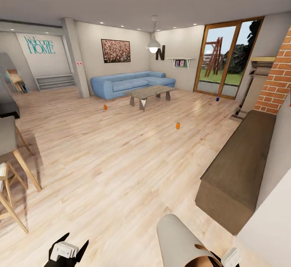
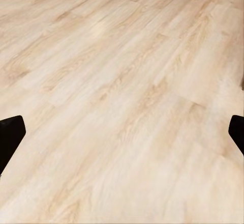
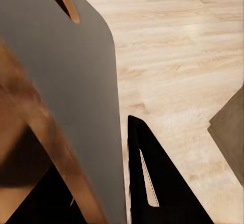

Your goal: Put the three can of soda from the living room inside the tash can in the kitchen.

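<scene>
Three soda cans stand far apart on the pale wood floor: an orange can point(image 1: 105, 107) left of the coffee table, a second orange can point(image 1: 178, 125) nearer me, and a dark blue can point(image 1: 217, 99) by the glass door. The grey trash can point(image 1: 178, 238) lies tilted at the bottom of the head view, with my right gripper point(image 1: 220, 259) shut on its rim. The right wrist view shows its grey wall point(image 3: 76, 81), its oval handle hole point(image 3: 63, 0) and one black finger point(image 3: 152, 183) outside the wall. My left gripper point(image 1: 66, 251) point(image 2: 122, 137) hangs open above bare floor.
A blue corner sofa point(image 1: 129, 83), a coffee table point(image 1: 149, 93) and a dark letter N point(image 1: 160, 52) stand at the back. A long brown bench point(image 1: 238, 166) and brick fireplace point(image 1: 279, 81) line the right. Wooden stools point(image 1: 12, 178) are at the left.
</scene>
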{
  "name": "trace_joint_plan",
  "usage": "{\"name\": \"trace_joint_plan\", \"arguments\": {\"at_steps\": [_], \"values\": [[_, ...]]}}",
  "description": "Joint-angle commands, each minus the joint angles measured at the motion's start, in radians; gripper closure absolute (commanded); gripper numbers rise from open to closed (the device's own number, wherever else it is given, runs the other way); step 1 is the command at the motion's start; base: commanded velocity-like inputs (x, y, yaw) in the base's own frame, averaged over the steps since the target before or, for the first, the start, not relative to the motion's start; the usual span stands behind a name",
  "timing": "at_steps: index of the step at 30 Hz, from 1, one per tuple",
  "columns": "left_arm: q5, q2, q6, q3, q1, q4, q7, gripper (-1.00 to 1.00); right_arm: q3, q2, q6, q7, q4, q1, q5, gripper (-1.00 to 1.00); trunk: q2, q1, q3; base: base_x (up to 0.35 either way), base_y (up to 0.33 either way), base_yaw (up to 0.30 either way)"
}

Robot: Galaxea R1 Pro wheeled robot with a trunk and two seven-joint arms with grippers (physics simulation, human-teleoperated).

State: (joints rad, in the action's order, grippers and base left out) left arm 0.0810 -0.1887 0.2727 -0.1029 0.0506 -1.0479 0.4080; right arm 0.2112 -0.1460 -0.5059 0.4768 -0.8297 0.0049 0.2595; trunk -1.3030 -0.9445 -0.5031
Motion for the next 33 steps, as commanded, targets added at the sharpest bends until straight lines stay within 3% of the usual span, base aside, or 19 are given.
{"name": "trace_joint_plan", "arguments": {"at_steps": [1,33], "values": [[0.000,0.000,0.000,0.000,0.000,0.000,0.000,-1.00,0.000,0.000,0.001,0.006,-0.002,0.000,-0.011,1.00,0.000,0.000,0.000,0.325,0.000,0.002],[-0.001,0.000,0.000,-0.001,0.000,0.000,0.001,-1.00,-0.001,0.000,0.001,0.006,0.001,0.000,-0.010,1.00,0.000,0.000,0.000,0.278,0.160,0.000]]}}
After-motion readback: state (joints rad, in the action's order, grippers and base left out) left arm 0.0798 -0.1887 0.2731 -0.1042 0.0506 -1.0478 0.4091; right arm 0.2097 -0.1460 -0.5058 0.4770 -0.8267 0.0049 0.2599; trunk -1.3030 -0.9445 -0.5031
